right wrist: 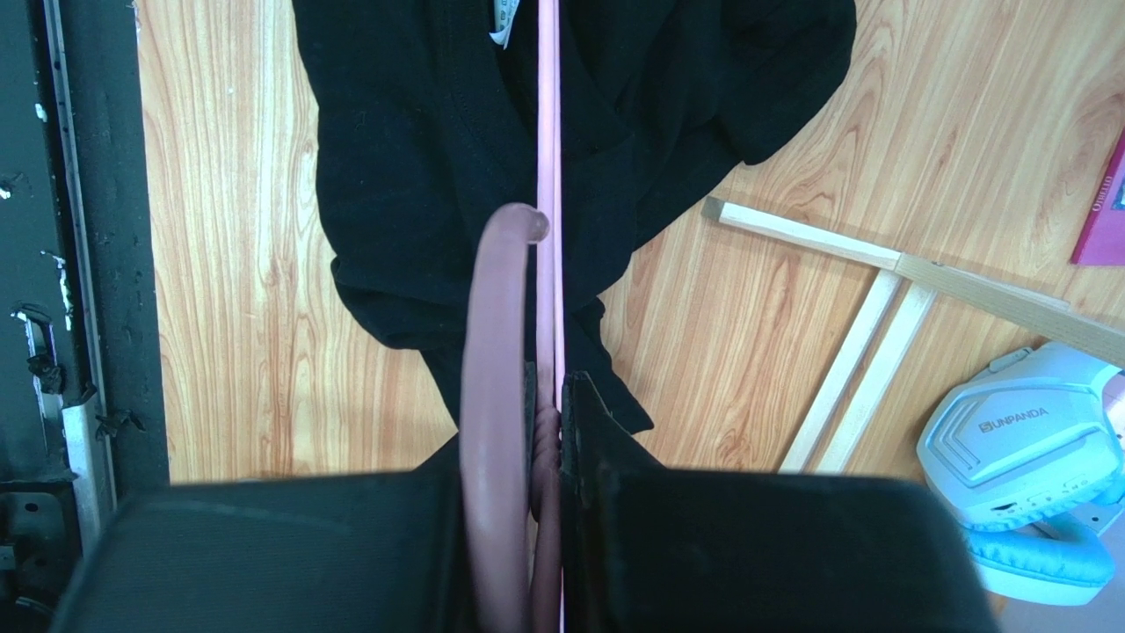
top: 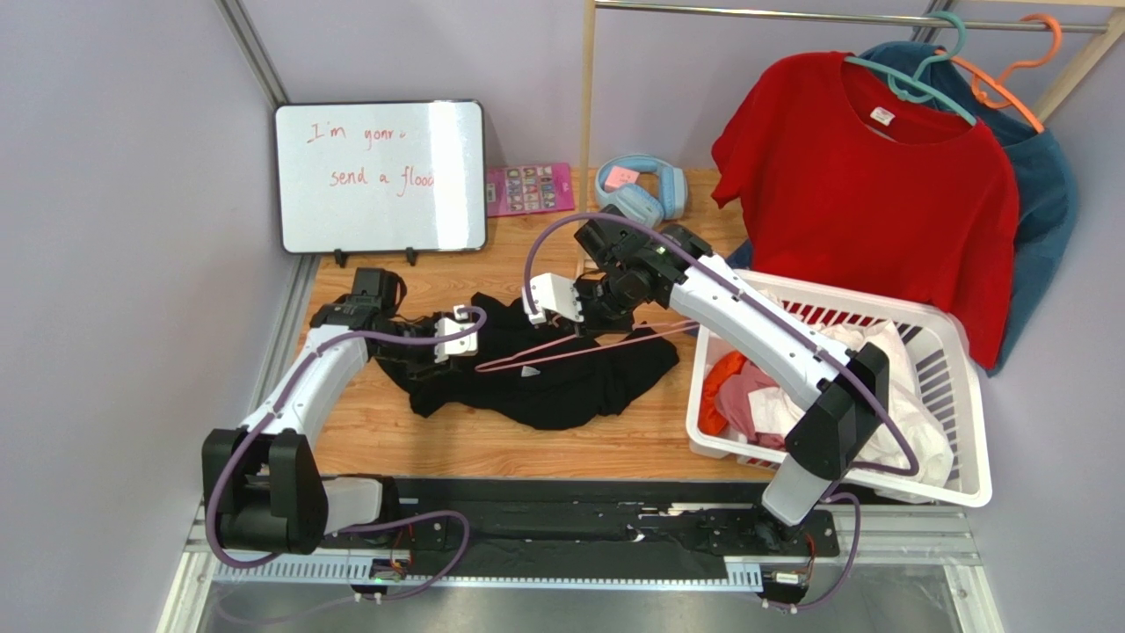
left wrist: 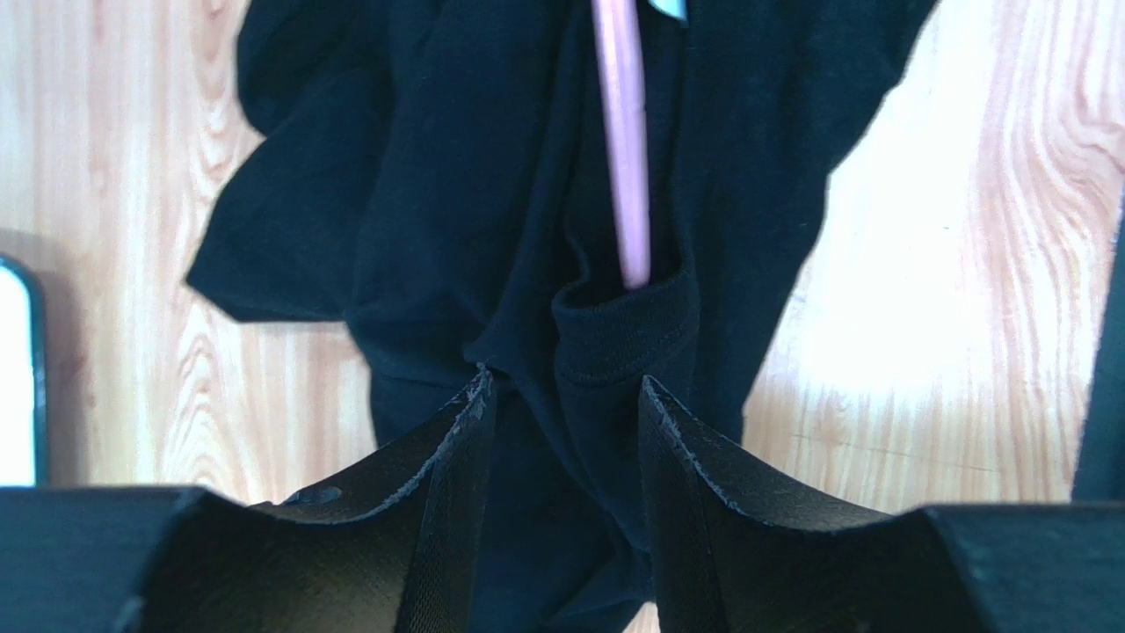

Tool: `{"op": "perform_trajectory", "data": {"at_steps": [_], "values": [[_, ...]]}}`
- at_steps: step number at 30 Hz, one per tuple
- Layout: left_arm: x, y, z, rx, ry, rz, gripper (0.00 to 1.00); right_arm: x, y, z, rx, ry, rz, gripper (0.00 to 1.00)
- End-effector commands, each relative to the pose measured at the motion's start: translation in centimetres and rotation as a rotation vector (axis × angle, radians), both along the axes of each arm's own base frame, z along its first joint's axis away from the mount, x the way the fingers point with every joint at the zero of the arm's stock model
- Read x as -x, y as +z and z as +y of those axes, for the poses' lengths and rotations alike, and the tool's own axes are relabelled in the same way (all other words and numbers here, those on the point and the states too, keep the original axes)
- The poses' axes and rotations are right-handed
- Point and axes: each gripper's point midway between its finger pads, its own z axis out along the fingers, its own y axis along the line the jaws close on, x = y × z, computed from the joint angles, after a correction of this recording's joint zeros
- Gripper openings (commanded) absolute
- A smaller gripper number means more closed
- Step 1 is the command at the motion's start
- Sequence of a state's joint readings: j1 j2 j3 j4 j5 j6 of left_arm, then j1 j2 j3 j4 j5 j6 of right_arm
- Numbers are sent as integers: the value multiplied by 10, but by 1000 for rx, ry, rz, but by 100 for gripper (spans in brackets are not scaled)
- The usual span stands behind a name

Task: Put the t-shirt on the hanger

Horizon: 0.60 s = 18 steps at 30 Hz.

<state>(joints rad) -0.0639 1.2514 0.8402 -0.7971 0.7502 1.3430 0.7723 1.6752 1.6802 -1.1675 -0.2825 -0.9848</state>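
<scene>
The lavender-walled bay holds one worktop [top: 528,449] of pale, streaky wood grain with a black strip along its near edge. At the back right, one red t-shirt [top: 872,211] hangs on a teal hanger [top: 924,79]. Behind it, one teal-blue shirt [top: 1050,198] hangs on an orange hanger [top: 1010,86].

One white slatted plastic laundry basket [top: 858,289] sits at the right, heaped with pale and orange cloth. One glossy whiteboard [top: 380,178] with red handwriting stands at the back left.

The t-shirt [top: 555,383], a soft matt black, lies crumpled mid-worktop between the two arms. The hanger [right wrist: 548,132], a thin pink wire, lies across it, and one end is tucked into a hemmed fold.

One pair of pale blue headphones [top: 639,187] and one pink card [top: 530,189] rest near the back edge.

The right hand [right wrist: 555,383] is clamped tight on the hanger's twisted neck, with the hook curving up beside it. The left hand [left wrist: 565,389] stands about half open, its ridged black fingers [left wrist: 443,449] on either side of that hemmed fold. Whether they press on the cloth cannot be told.
</scene>
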Motion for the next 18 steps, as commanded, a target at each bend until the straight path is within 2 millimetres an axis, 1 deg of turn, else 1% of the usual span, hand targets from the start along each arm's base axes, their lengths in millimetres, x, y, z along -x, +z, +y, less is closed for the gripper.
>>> {"op": "perform_trajectory", "data": {"at_steps": [1,6,9,13,18], "values": [[15,-4,-12,26,-84,6,49,-4,3,-8,65,-39,-10,0],[18,-7,-15,37,-80,37,45,-7,0,5,45,-44,3,0],[17,-7,-16,43,-68,49,45,-7,3,13,16,-58,20,0],[18,-6,-16,49,-63,51,45,-8,13,23,-33,-60,30,0],[16,-3,-15,47,-39,44,45,-1,23,28,-74,-48,52,0]]}}
